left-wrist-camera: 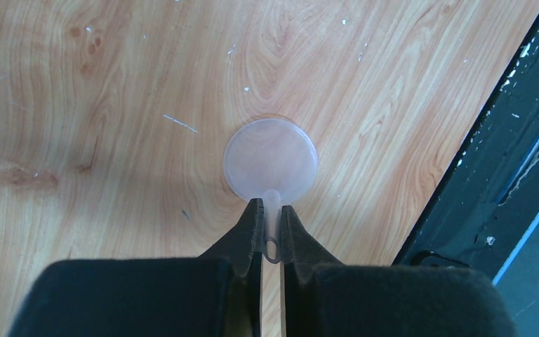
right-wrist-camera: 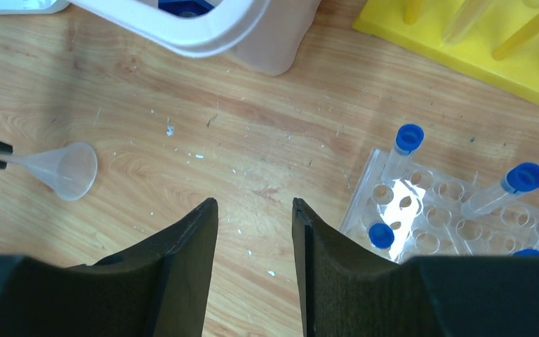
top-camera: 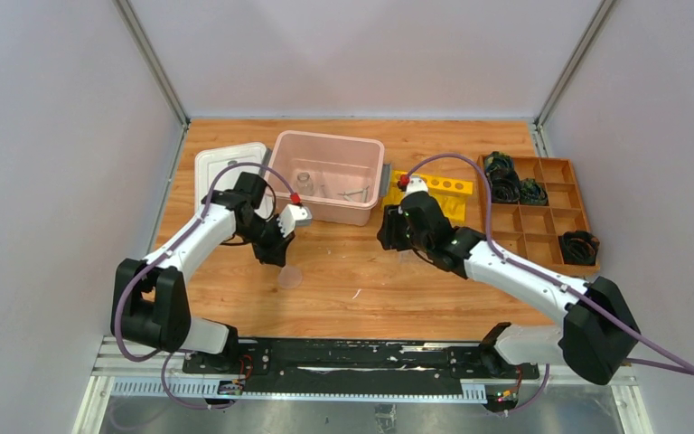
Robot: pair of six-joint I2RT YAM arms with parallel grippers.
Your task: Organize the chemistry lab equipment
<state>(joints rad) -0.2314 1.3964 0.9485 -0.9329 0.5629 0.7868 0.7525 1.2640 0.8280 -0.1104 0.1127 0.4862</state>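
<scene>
Plastic funnel [left-wrist-camera: 270, 160], stem half inside left pincer [left-wrist-camera: 270, 208]

Wood-grain table [top-camera: 370, 289], surface scuffed, white flecks. Pale grey, plain back wall [top-camera: 361, 54] at 12 o'clock; left wall [top-camera: 45, 163] at 9 o'clock, right wall [top-camera: 660, 108] at 3 o'clock. Slanted metal posts [top-camera: 154, 63] at the 11 and 1 o'clock corners. Black rail [top-camera: 361, 353] along the 6 o'clock edge. Lighting even, shadows soft.

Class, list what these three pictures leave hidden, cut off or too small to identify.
Left wrist view: stem end of the funnel hidden inside the left gripper.
Right wrist view: tube rack cut by the edge and the right gripper.
Top view: contents of the pink bin too small to name.
</scene>
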